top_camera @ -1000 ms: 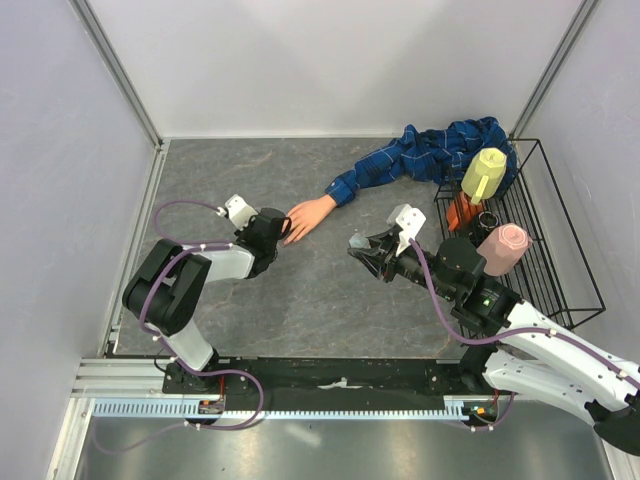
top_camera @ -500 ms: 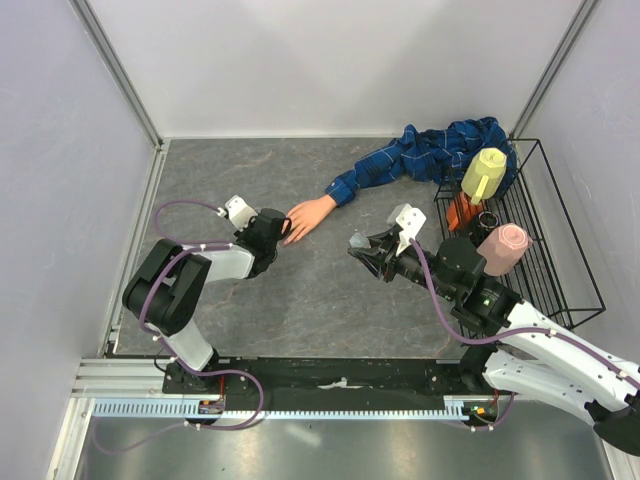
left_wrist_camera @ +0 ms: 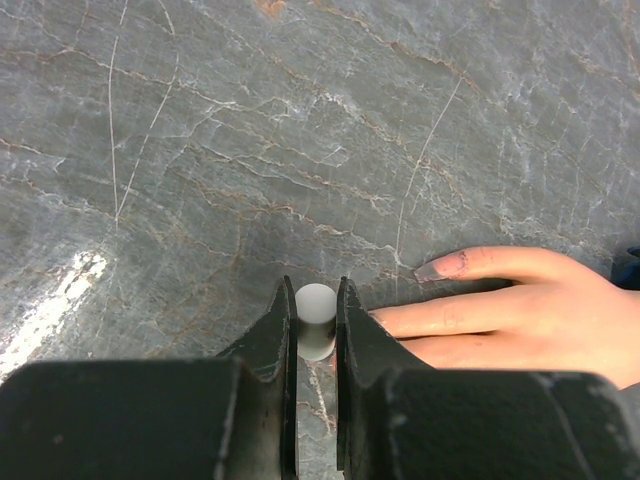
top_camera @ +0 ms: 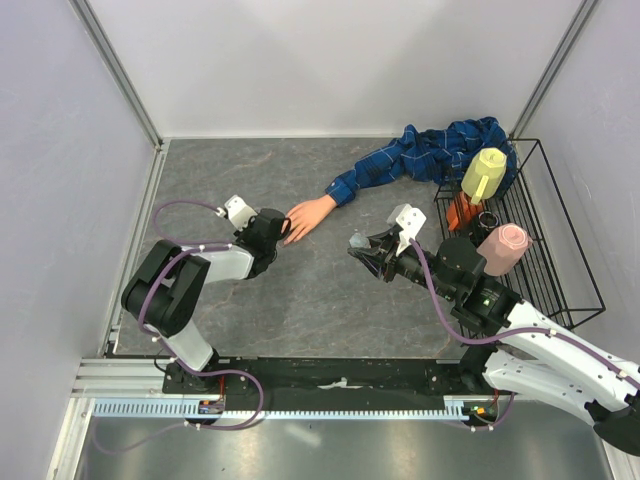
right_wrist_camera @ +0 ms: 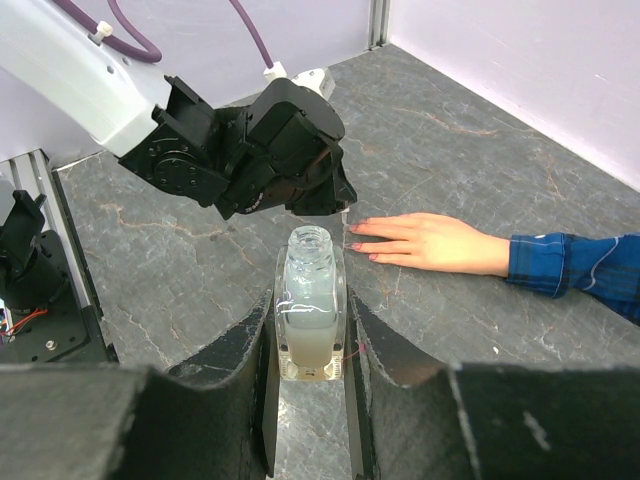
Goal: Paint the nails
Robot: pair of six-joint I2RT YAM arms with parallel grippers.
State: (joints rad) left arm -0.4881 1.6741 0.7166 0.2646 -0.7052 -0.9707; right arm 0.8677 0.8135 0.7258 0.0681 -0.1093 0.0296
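The nails [left_wrist_camera: 440,268] are too small to be resolved in the top view. In the left wrist view the mannequin hand [left_wrist_camera: 520,315] is cut off at the right edge and partly masked by the left claw [left_wrist_camera: 316,300].

black wire rack [top_camera: 572,268] — right side of grey stone table [top_camera: 250,175] | yellow container [top_camera: 484,172], pink cup [top_camera: 502,248] — at its inner edge

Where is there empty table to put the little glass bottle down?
Free: grey stone tabletop between the back wall and the peach mannequin hand; also toward the near edge. Crowded: beside that hand, where the left gripper sits.
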